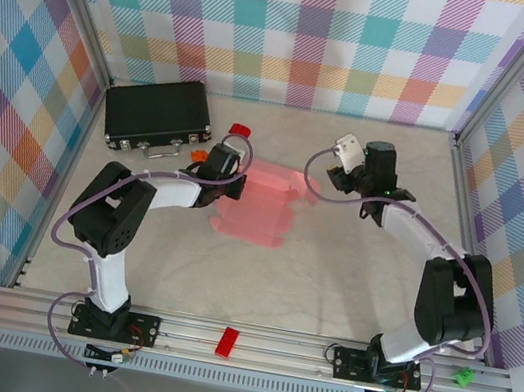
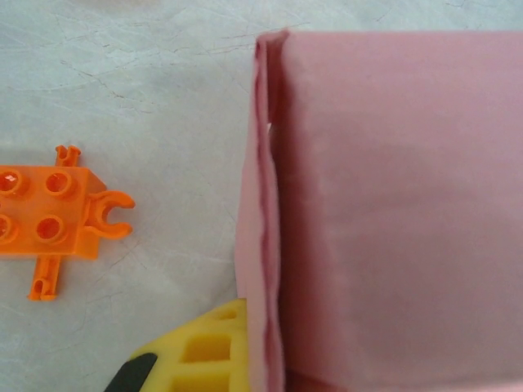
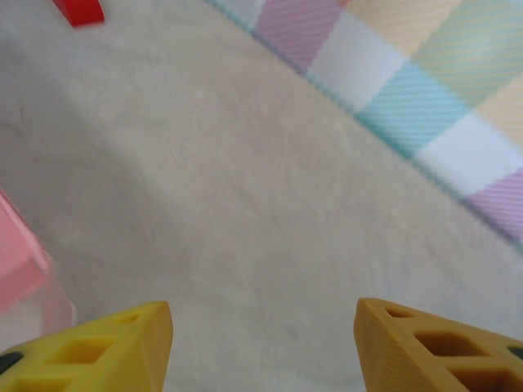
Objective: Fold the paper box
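Neighbouring paper box (image 2: 392, 204) — orange brick (image 2: 49, 216), black case (image 1: 158, 114)

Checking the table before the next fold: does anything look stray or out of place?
An orange brick lies loose beside the box, not touching it. A red block and a green piece sit on the front rail, off the table.
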Robot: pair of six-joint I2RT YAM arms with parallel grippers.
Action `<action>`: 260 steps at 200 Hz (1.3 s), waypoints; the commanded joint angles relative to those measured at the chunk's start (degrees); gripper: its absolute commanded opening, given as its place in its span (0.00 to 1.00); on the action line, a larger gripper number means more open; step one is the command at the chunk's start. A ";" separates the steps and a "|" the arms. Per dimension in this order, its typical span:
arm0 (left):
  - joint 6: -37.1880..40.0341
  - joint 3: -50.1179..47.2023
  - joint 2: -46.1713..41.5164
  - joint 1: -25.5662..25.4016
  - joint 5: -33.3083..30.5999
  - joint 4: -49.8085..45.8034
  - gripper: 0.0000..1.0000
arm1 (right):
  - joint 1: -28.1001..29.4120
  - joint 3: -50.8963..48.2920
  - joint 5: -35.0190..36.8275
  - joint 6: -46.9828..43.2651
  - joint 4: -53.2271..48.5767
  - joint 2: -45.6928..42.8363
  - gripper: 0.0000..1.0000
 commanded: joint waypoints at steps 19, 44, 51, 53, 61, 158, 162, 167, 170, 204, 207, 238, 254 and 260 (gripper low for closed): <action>0.91 -0.91 -1.89 -0.50 0.34 0.76 0.00 | -0.58 5.44 -5.41 4.05 -9.47 6.41 0.57; 0.91 -0.85 -1.78 -0.57 0.65 0.94 0.00 | -0.66 6.86 -6.62 3.23 -9.93 9.65 0.55; 0.97 -0.82 -1.72 -0.57 0.65 0.94 0.00 | -0.65 7.50 -6.88 2.88 -10.24 10.54 0.54; 0.97 -0.81 -1.74 -0.57 0.63 0.94 0.00 | -0.67 7.70 -6.99 2.77 -10.38 10.70 0.53; 1.04 -0.77 -1.66 -0.50 0.63 0.87 0.00 | -0.62 8.57 -8.13 2.36 -11.16 11.74 0.52; 0.47 0.07 -1.10 -0.55 -0.56 0.67 0.00 | 3.01 8.98 -17.98 -5.77 -14.95 14.11 0.47; 0.45 0.10 -1.10 -0.51 -0.57 0.67 0.00 | 3.15 8.96 -18.21 -5.85 -14.99 14.07 0.47; 0.38 0.09 -1.18 -0.48 -0.50 0.76 0.00 | 3.26 8.97 -18.56 -5.90 -15.09 14.07 0.47; 0.30 0.08 -1.12 -0.54 -0.52 0.76 0.00 | 3.42 8.99 -18.74 -5.94 -15.16 14.19 0.46; 0.19 0.17 -1.01 -0.54 -0.27 0.75 0.00 | 4.34 9.60 -21.28 -6.45 -15.67 14.48 0.45; 0.16 0.20 -1.01 -0.54 -0.31 0.67 0.00 | 4.40 9.72 -21.53 -6.31 -15.79 14.55 0.45; 0.01 0.26 -1.01 -0.53 -0.13 0.67 0.00 | 5.04 10.26 -25.13 -6.91 -16.57 14.51 0.43; -0.06 0.30 -0.94 -0.57 -0.23 0.67 0.00 | 5.20 10.57 -26.66 -7.00 -17.15 14.35 0.41; -0.13 0.34 -0.92 -0.53 -0.23 0.67 0.00 | 5.22 10.70 -26.98 -7.04 -17.34 14.39 0.40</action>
